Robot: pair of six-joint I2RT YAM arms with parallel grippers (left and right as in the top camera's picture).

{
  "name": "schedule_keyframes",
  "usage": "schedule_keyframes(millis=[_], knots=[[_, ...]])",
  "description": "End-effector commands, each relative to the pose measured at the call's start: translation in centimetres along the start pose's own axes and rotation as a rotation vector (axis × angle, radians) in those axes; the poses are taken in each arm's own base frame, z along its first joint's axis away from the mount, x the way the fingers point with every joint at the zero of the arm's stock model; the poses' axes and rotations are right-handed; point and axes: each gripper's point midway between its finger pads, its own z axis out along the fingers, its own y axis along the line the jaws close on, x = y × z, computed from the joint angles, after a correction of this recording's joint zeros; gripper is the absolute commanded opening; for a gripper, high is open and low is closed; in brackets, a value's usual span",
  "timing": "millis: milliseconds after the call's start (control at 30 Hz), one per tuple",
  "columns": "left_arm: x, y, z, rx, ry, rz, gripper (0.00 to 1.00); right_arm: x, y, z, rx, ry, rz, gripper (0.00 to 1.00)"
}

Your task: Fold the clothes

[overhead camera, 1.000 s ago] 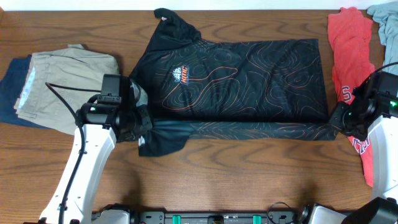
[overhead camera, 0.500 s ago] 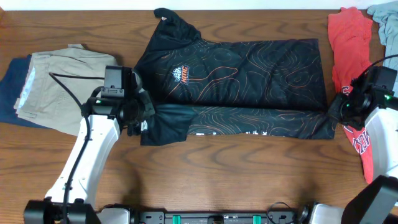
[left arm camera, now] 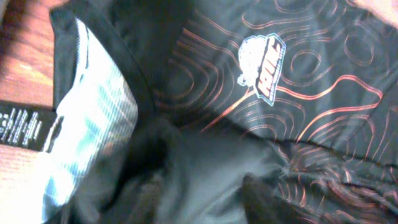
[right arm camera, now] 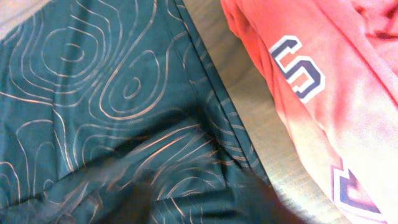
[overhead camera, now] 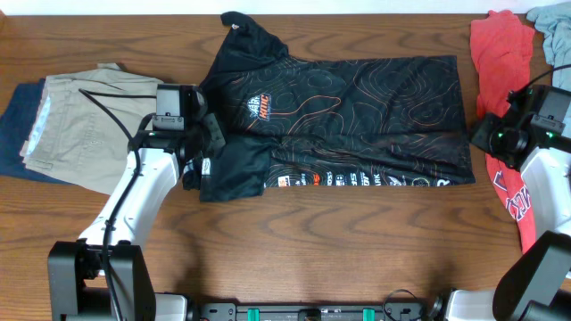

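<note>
robot lab bench, i'd say: my white left arm (overhead camera: pixel 134 192) and right arm (overhead camera: pixel 546 174) at a wood table (overhead camera: pixel 357 259), black cable (overhead camera: pixel 105 101) trailing, clothes (overhead camera: pixel 375 98) spread out.

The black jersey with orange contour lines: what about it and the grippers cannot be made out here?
- White lettering on the black orange-lined jersey: overhead, too small.
- Left gripper: left wrist, blurred, grip unclear.
- Right gripper: right wrist, blurred, grip unclear.
- Grey cloth: overhead, cut by frame edge.

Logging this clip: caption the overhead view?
Left end effector and right end effector flank the half-folded black jersey, beside a red shirt.
</note>
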Motion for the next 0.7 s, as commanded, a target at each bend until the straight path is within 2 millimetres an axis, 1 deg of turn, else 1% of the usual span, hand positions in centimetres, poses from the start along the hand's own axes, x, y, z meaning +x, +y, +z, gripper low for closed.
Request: schedule_keyframes(millis=[0, 67, 133, 267, 433, 500, 600, 667], knots=[[-0.4, 0.4, 0.0, -0.017, -0.015, -0.012, 0.63, 0.9, 0.5, 1.1, -0.013, 0.041, -0.015, 0.6], [0.4, 0.8, 0.0, -0.031, 0.015, -0.018, 0.68, 1.5, 0.2, 1.4, 0.001, 0.067, -0.01, 0.57], [1.7, 1.3, -0.1, -0.055, 0.066, -0.028, 0.7, 2.2, -0.1, 1.7, 0.012, 0.097, -0.007, 0.54], [4.2, 2.4, -0.4, -0.101, 0.163, -0.046, 0.7, 3.5, -0.9, 2.7, 0.041, 0.154, 0.003, 0.49], [6.6, 3.5, -0.5, -0.139, 0.245, -0.059, 0.71, 4.9, -1.5, 4.3, 0.055, 0.213, 0.012, 0.47], [7.1, 3.8, -0.4, -0.145, 0.258, -0.062, 0.71, 5.2, -1.6, 5.0, 0.054, 0.227, 0.012, 0.45], [7.7, 4.1, -0.3, -0.151, 0.271, -0.065, 0.71, 5.4, -1.7, 5.9, 0.055, 0.237, 0.013, 0.38], [7.9, 4.2, -0.2, -0.153, 0.275, -0.065, 0.71, 5.6, -1.6, 6.5, 0.049, 0.241, 0.011, 0.36]])
